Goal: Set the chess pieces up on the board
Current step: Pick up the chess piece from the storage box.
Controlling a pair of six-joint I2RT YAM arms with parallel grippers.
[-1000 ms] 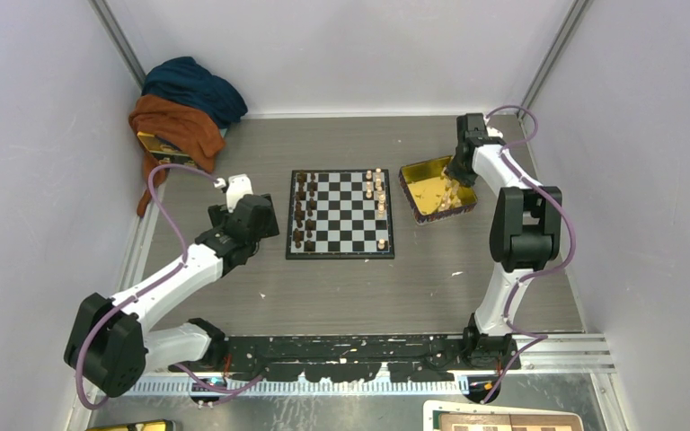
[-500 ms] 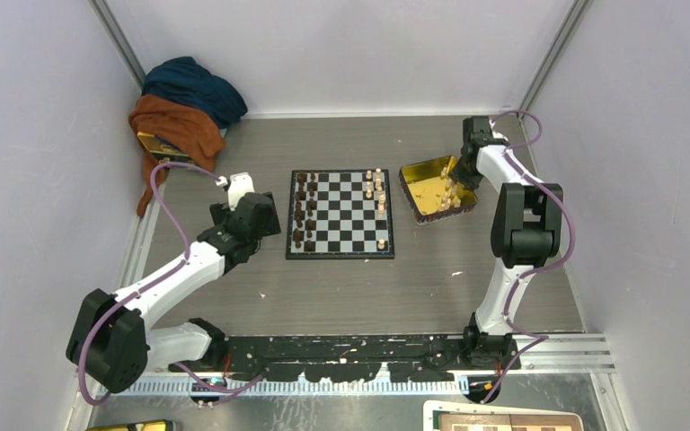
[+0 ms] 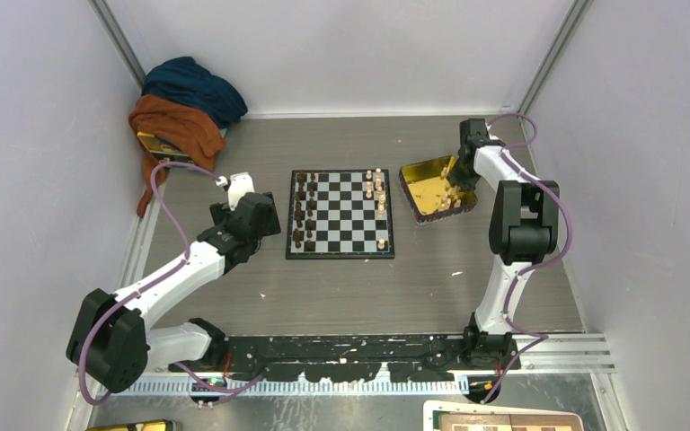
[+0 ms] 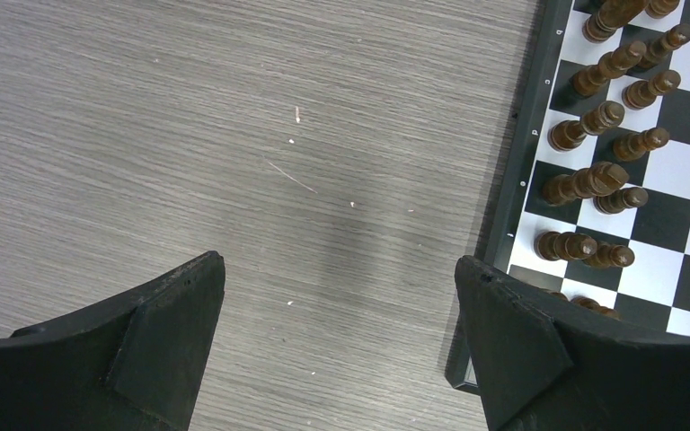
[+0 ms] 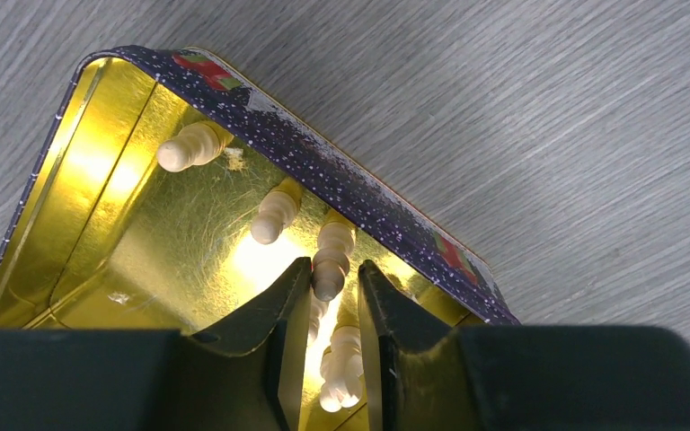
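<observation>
I take the board (image 3: 340,215) as my anchor, mid-table. On it, chess pieces (image 3: 378,190) stand along its right columns and rival pieces (image 3: 303,211) along its left two. Just right of the board sits the tray (image 3: 420,193), with more chess pieces lying in it, mostly by the wall farthest from the board (one lies between the right gripper's (image 5: 328,269) fingers, inside the tray). Left of the board, just beside its edge and over bare table (image 4: 144,135), hangs the left gripper (image 4: 337,278). Well behind and left of the board, in the corner, cloths (image 3: 184,108) are heaped.
</observation>
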